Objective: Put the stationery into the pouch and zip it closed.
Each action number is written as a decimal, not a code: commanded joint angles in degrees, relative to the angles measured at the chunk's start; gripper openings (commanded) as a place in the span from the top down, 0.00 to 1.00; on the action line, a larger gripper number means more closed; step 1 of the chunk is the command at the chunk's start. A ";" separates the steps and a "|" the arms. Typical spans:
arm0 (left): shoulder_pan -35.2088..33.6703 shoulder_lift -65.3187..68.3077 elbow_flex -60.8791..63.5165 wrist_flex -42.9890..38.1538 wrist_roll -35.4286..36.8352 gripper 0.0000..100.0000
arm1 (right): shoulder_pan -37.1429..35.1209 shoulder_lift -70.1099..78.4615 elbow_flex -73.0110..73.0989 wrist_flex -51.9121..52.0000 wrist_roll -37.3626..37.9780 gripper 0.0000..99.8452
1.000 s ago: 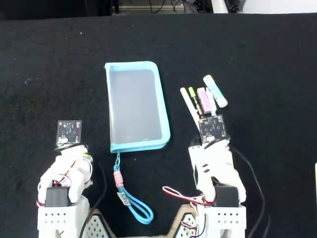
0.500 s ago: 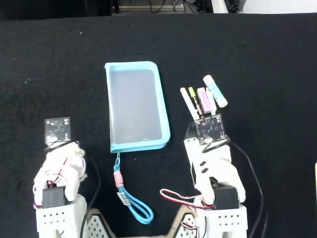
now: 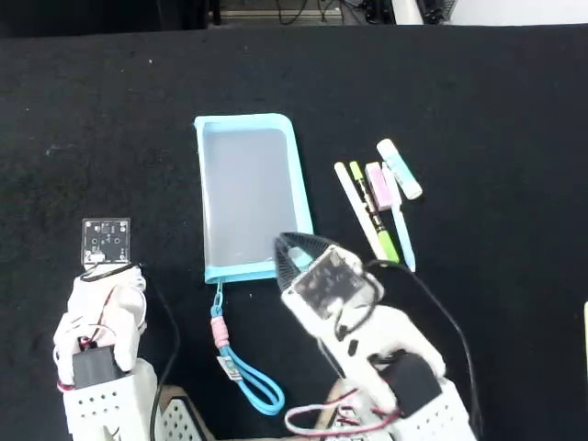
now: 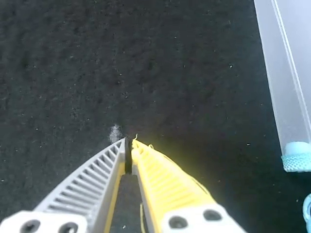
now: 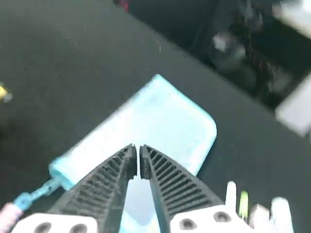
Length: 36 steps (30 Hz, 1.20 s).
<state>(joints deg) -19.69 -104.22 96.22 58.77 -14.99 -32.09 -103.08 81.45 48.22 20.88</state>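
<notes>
A light blue pouch (image 3: 248, 197) with a clear face lies flat in the middle of the black table, its zip pull at the near end. Several pens and highlighters (image 3: 378, 197) lie in a loose fan to its right. My right gripper (image 3: 296, 248) hangs over the pouch's near right corner, shut on nothing. Its wrist view has the shut gripper (image 5: 136, 151) above the pouch (image 5: 165, 126), with the pens (image 5: 243, 200) at the edge. My left gripper (image 4: 129, 142) is shut and empty over bare cloth, with the pouch's side (image 4: 284, 82) off to one side.
A blue wrist strap (image 3: 253, 381) with a pink bead section (image 3: 220, 331) trails from the pouch toward the arm bases. The left arm (image 3: 96, 312) stands at the near left. Bare black cloth lies left of the pouch and beyond it.
My right arm has swung left, from just short of the pens to over the pouch's near right corner. The left arm drew slightly left and forward.
</notes>
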 commanded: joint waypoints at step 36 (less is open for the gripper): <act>-13.85 -0.18 1.10 -8.26 10.55 0.97 | -27.69 70.55 -23.69 -1.49 -41.85 0.75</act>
<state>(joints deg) -33.41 -104.22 96.22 51.65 -5.14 -55.38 -33.80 62.02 47.87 -15.52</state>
